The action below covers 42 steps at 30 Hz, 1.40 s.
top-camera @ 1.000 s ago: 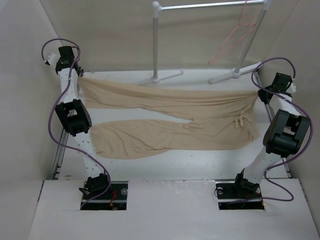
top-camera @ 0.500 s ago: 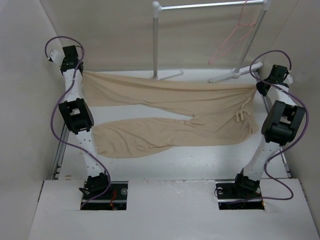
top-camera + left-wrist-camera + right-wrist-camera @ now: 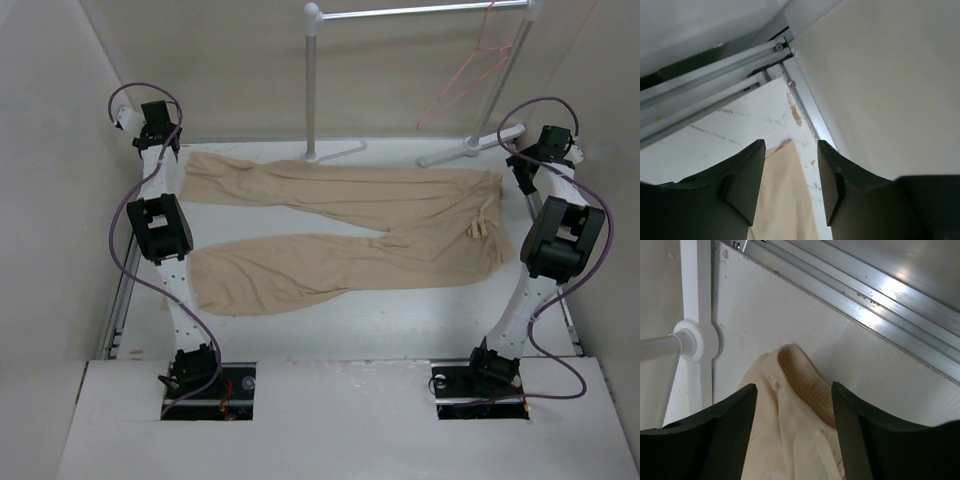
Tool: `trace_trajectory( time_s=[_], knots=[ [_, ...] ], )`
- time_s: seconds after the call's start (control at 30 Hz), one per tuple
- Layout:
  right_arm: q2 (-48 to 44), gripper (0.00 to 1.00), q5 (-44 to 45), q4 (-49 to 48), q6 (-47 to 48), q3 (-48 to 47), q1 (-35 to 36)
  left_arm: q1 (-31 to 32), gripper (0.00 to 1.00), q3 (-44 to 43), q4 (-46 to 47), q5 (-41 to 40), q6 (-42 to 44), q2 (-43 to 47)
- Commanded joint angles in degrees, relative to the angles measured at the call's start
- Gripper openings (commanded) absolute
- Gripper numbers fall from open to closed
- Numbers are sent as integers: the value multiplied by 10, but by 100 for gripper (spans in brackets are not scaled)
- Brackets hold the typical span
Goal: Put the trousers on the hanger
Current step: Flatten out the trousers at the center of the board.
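Observation:
The beige trousers (image 3: 340, 225) lie spread flat on the table, waist to the right and the two legs running left. The pinkish-red wire hanger (image 3: 450, 88) hangs from the rack's top bar at the back right, apart from the cloth. My left gripper (image 3: 166, 150) hovers open over the end of the far leg; in the left wrist view the leg's tip (image 3: 782, 195) shows below the gap of this gripper (image 3: 790, 150). My right gripper (image 3: 521, 166) hovers open above the waistband (image 3: 802, 390), with the cloth lying loose under its spread jaws (image 3: 794, 392).
A white tube garment rack (image 3: 312, 80) stands at the back, its feet (image 3: 335, 152) on the table just behind the trousers; one foot (image 3: 697, 335) shows near my right gripper. Metal rails (image 3: 715, 80) and the enclosure walls close in both far corners.
Both grippers have opened and let go of the trousers. The cloth, stretched taut between them before, has dropped and now lies slack on the table.

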<state>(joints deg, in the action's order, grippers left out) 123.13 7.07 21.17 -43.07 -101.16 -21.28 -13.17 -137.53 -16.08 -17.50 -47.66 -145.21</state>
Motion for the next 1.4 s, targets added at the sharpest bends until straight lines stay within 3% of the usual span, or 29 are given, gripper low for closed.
trace_trajectory(
  time_s=[0.0, 0.1, 0.13, 0.27, 0.33, 0.4, 0.57, 0.73, 0.9, 1.03, 1.2, 1.37],
  knots=[
    [-81, 69, 15, -3, 23, 16, 10, 0, 48, 72, 27, 39, 12, 105],
    [-157, 72, 17, -19, 25, 90, 34, 0, 51, 244, 36, 39, 11, 223],
    [-184, 67, 19, -30, 21, 124, 46, 0, 50, 299, 28, 35, 7, 255],
    [-271, 18, 28, -72, 0, 245, 109, 5, 46, 479, 27, 55, -26, 324],
    [-310, 11, 31, -78, -12, 288, 141, 1, 44, 520, 32, 79, -45, 326],
    [-345, 13, 29, -79, -14, 320, 165, -7, 44, 534, 37, 91, -57, 315],
    [-430, 28, 14, -73, -7, 385, 196, -11, 43, 519, 58, 104, -76, 267],
    [-496, 45, 0, -62, -11, 445, 198, -15, 33, 489, 55, 105, -102, 212],
    [-533, 50, 2, -50, -15, 478, 187, -21, 5, 472, 55, 102, -126, 178],
    [-544, 59, 5, -37, -28, 498, 153, -25, 0, 522, 56, 66, -127, 244],
    [-549, 61, 1, -34, -38, 523, 140, -41, 0, 604, 51, 44, -115, 341],
    [-548, 64, 5, -25, -44, 536, 139, -51, 0, 644, 24, 40, -111, 380]
  ],
)
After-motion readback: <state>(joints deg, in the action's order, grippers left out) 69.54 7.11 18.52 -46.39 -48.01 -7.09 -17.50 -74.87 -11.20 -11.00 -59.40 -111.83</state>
